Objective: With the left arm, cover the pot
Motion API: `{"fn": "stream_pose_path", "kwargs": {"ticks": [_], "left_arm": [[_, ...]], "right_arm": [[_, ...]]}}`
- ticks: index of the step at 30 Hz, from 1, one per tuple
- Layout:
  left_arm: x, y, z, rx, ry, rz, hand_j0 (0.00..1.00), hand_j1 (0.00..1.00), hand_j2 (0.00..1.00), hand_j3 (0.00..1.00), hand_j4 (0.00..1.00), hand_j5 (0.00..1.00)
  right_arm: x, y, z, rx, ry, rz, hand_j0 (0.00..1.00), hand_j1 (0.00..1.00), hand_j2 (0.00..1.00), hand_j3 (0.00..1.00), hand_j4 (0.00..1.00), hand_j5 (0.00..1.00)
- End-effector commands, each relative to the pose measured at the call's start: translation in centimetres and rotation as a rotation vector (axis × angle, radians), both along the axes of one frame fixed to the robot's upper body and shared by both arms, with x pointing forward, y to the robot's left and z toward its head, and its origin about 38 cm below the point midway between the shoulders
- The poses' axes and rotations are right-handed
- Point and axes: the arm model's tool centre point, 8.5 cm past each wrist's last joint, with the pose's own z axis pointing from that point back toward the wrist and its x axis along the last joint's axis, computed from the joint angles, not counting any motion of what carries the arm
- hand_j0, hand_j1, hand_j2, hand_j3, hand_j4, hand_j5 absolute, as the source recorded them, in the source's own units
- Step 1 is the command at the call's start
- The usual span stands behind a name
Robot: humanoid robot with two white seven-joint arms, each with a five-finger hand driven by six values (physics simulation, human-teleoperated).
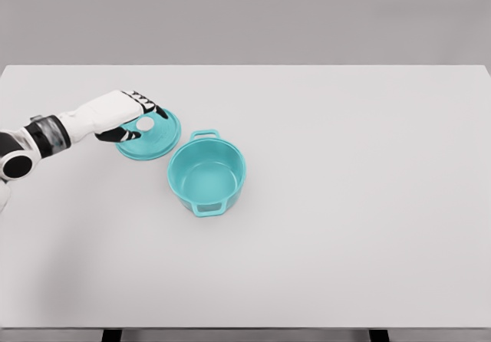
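A teal pot (207, 175) with two handles stands uncovered on the white table (345, 204), left of the middle. Just up and left of it is its teal lid (157, 139), round with a white knob (145, 125), its right edge close to the pot's rim. My left hand (130, 120) comes in from the left edge and lies over the lid's left part. Its fingers curl around the white knob, thumb below and fingers above. I cannot tell whether the lid rests on the table or is slightly lifted.
Apart from the pot and lid, only the table's bare white surface shows, wide on the right and in front. Its far edge meets a grey wall. The right arm does not show.
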Motion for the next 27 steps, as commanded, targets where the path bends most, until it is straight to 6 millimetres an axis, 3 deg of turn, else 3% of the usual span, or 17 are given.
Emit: {"fn": "stream_pose_path", "kwargs": {"ticks": [1,6,27], "left_arm": [[0.16,-0.11,-0.50,-0.002,0.010,0.008,0.73,0.73,0.73,0.73,0.73,0.73],[0.28,-0.19,-0.63,-0.003,0.013,0.011,0.69,0.69,0.69,0.69,0.69,0.69],[1.00,0.65,-1.30,0.022,0.032,0.047,0.69,0.69,0.69,0.69,0.69,0.69]], "right_arm": [[0.00,0.01,0.00,0.000,0.000,0.000,1.00,1.00,1.00,1.00,1.00,1.00],[0.00,0.01,0.00,0.000,0.000,0.000,1.00,1.00,1.00,1.00,1.00,1.00],[0.00,0.01,0.00,0.000,0.000,0.000,1.00,1.00,1.00,1.00,1.00,1.00]]}}
